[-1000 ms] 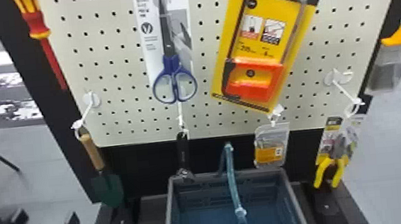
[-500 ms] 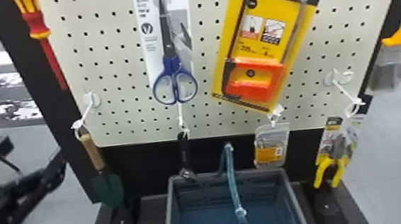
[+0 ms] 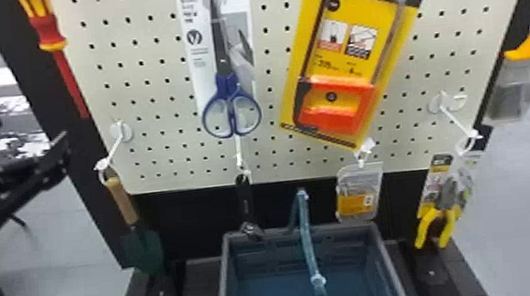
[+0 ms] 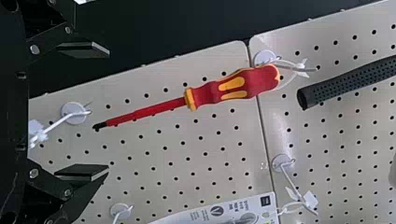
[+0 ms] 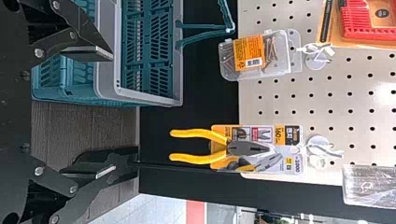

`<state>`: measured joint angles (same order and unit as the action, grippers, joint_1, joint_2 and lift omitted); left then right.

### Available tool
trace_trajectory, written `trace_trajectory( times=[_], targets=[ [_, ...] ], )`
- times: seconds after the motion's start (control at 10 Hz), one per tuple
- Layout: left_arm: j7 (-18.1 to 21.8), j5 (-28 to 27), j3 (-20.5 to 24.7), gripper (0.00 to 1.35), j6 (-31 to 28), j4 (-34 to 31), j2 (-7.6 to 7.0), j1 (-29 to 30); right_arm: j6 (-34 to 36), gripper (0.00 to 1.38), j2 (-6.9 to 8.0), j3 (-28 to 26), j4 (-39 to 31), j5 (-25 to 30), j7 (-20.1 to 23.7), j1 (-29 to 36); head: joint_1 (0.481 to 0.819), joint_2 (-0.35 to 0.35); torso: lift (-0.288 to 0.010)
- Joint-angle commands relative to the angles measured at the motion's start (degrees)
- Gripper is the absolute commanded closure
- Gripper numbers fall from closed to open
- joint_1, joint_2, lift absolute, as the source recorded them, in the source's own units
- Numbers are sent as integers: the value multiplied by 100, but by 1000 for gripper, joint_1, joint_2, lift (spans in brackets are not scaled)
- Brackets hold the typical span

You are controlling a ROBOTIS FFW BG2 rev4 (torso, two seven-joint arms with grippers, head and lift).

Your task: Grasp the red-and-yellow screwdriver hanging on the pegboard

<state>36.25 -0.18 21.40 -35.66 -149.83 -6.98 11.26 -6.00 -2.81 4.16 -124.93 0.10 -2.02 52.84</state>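
Observation:
The red-and-yellow screwdriver (image 3: 47, 34) hangs at the pegboard's upper left, handle up, its red shaft pointing down. Left of and lower than it, my left gripper (image 3: 31, 129) stands open, apart from it. In the left wrist view the screwdriver (image 4: 233, 87) hangs by a loop from a white hook, its dark tip just beyond the space between the spread fingers of my left gripper (image 4: 109, 110). Nothing is held there. My right gripper (image 5: 113, 112) is open, facing the pliers and the crate from a distance.
Scissors (image 3: 230, 111) hang right of the screwdriver, and a trowel (image 3: 134, 229) below it on a protruding hook (image 3: 113, 151). A dark tube (image 4: 350, 81) hangs above the handle. Farther right are an orange-yellow package (image 3: 348, 56) and pliers (image 3: 440, 216); a crate (image 3: 224, 281) stands below.
My left gripper has risen from the lower left of the head view, nearer the screwdriver's height. The hanging tools have kept their places.

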Motion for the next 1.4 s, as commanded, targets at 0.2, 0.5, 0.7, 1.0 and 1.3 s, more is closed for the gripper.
trace_trajectory(
  times=[0.2, 0.5, 0.7, 1.0, 1.3],
  targets=[
    [585, -79, 23, 383, -758, 140, -682, -1172, 64, 430, 0, 59, 26, 25, 35, -112, 549, 0, -100],
    [602, 685, -4, 384, -1382, 435, -823, -1762, 73, 432, 0, 68, 40, 43, 70, -125, 549, 0, -100],
    [515, 1081, -92, 387, -1865, 407, -832, -2144, 82, 432, 0, 76, 26, 43, 70, -125, 549, 0, -100],
    [427, 1582, -101, 387, -2525, 421, -1007, -2821, 99, 433, 0, 94, 40, 52, 96, -199, 549, 0, -100],
    [427, 2241, -118, 387, -2815, 1293, -1297, -3177, 99, 433, 0, 112, 97, 52, 114, -260, 549, 0, -100]
  ],
)
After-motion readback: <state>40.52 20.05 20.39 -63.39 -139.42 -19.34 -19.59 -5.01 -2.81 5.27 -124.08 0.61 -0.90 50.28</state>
